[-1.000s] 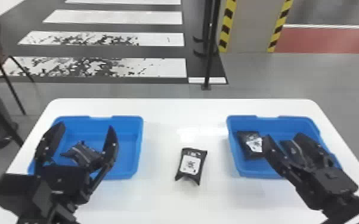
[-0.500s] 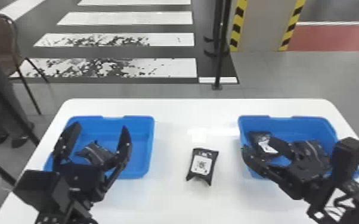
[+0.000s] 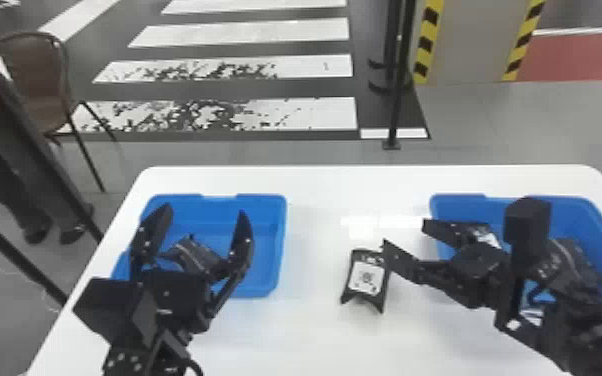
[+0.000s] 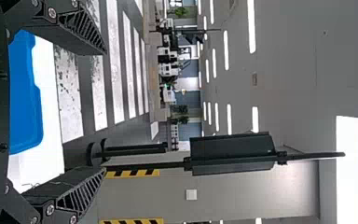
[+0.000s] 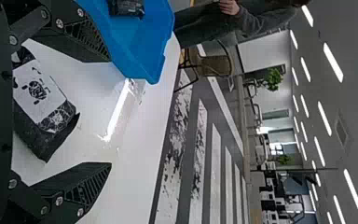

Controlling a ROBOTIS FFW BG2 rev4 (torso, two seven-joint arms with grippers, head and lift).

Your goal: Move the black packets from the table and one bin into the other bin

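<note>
In the head view my left gripper (image 3: 207, 220) stands open over the left blue bin (image 3: 277, 250), where a black packet (image 3: 192, 255) lies. My right gripper (image 3: 405, 240), also open, is just right of the black packet with a white label (image 3: 366, 277) on the table. Two more packets, a labelled one (image 3: 485, 235) and a dark one (image 3: 577, 262), lie in the right blue bin (image 3: 600, 220), partly behind the right arm. In the left wrist view the left gripper (image 4: 105, 109) is empty. The right wrist view shows the labelled packet (image 5: 42, 98) between the spread fingers of the right gripper (image 5: 109, 112).
The white table (image 3: 315, 340) carries both bins, with a gap between them holding the loose packet. A black post (image 3: 397, 100) and a chair (image 3: 37, 85) stand on the floor beyond the table.
My right gripper has moved left, from over the right bin to beside the table packet. The head view has shifted, so the bins and left gripper appear farther right; the left gripper remains over its bin.
</note>
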